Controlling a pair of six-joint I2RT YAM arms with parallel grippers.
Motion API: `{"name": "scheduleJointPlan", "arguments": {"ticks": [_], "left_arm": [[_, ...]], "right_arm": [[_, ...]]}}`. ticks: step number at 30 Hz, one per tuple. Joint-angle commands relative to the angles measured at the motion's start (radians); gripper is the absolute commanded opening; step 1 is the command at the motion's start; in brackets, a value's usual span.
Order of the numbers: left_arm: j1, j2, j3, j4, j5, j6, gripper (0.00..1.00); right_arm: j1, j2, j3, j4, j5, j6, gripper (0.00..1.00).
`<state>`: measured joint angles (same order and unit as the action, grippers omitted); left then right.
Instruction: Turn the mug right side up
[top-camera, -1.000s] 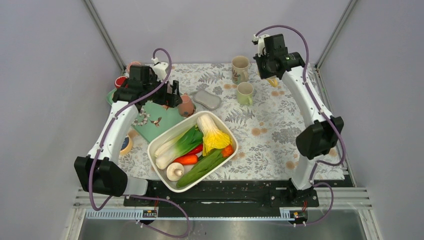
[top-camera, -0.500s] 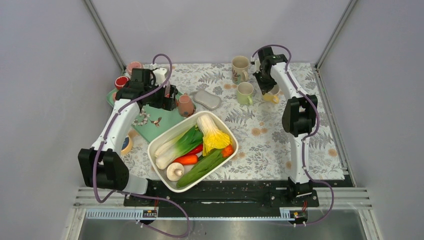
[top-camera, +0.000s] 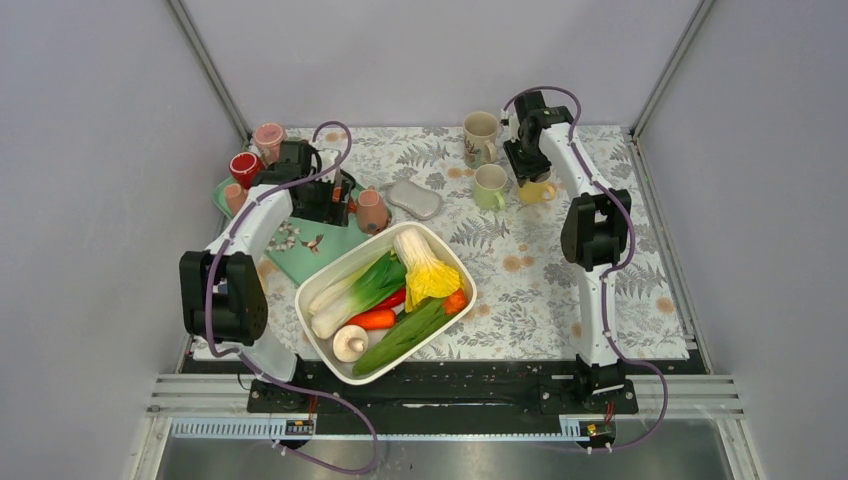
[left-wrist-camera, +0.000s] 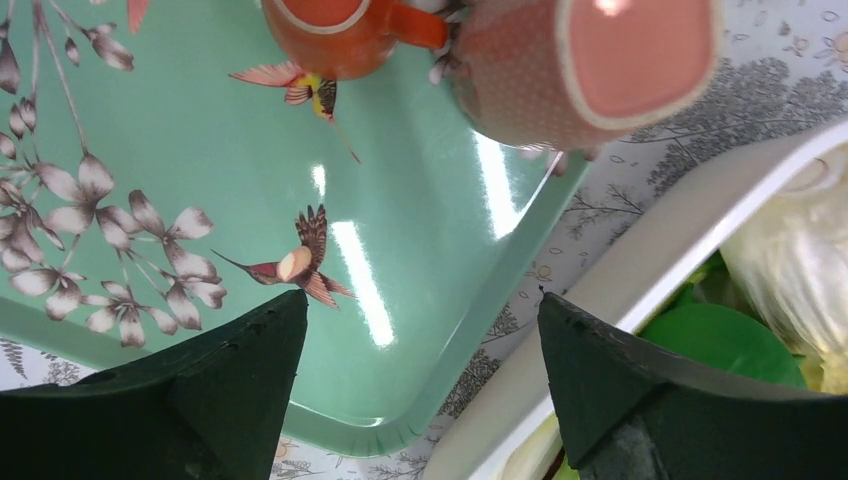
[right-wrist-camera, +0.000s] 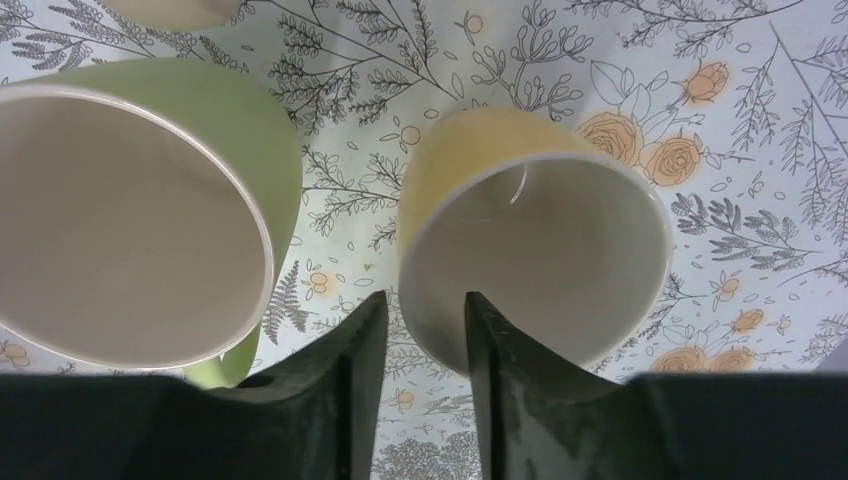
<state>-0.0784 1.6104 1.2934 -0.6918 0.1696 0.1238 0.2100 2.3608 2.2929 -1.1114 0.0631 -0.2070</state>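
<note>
A yellow mug (right-wrist-camera: 540, 230) stands mouth up on the flowered cloth, next to a green mug (right-wrist-camera: 130, 220); in the top view the yellow mug (top-camera: 537, 190) is at the back right. My right gripper (right-wrist-camera: 425, 297) is partly open over its near rim wall, one finger outside and one inside. It shows in the top view (top-camera: 527, 172) just above the mug. My left gripper (left-wrist-camera: 422, 297) is open and empty over the corner of the teal tray (left-wrist-camera: 420, 260). A pink mug (left-wrist-camera: 590, 60) stands upside down just beyond it.
A white basin (top-camera: 303, 318) full of vegetables sits front centre. An upright beige mug (top-camera: 480, 137) and the green mug (top-camera: 489, 186) stand left of the yellow one. A grey pad (top-camera: 414, 199) lies at the back centre; a red cup (top-camera: 244, 166) and a pink cup (top-camera: 269, 135) lie at the back left.
The right arm folded down to the yellow mug, which now stands upright, slightly to the left. The left arm came down lower over the tray, its gripper staying by the pink mug.
</note>
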Motion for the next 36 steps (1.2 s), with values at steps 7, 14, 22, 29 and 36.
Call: {"name": "scheduleJointPlan", "arguments": {"ticks": [7, 14, 22, 29, 36], "left_arm": [[0.167, 0.051, 0.125, 0.108, -0.070, -0.112, 0.90], [0.261, 0.089, 0.080, 0.356, -0.348, -0.374, 0.90], [0.257, 0.212, 0.195, 0.468, -0.552, -0.247, 0.96], [0.349, 0.356, 0.440, 0.297, -0.493, -0.165, 0.99], [0.401, 0.486, 0.591, 0.113, -0.325, -0.163, 0.99]], "right_arm": [[-0.003, -0.172, -0.010, 0.008, 0.015, 0.016, 0.61], [-0.001, -0.370, -0.202, 0.129, 0.014, 0.084, 0.65], [0.014, -0.671, -0.643, 0.415, -0.094, 0.068, 0.66], [0.015, -0.756, -0.759, 0.430, -0.069, 0.074, 0.68], [0.015, -0.744, -0.770, 0.424, -0.072, 0.080, 0.69]]}}
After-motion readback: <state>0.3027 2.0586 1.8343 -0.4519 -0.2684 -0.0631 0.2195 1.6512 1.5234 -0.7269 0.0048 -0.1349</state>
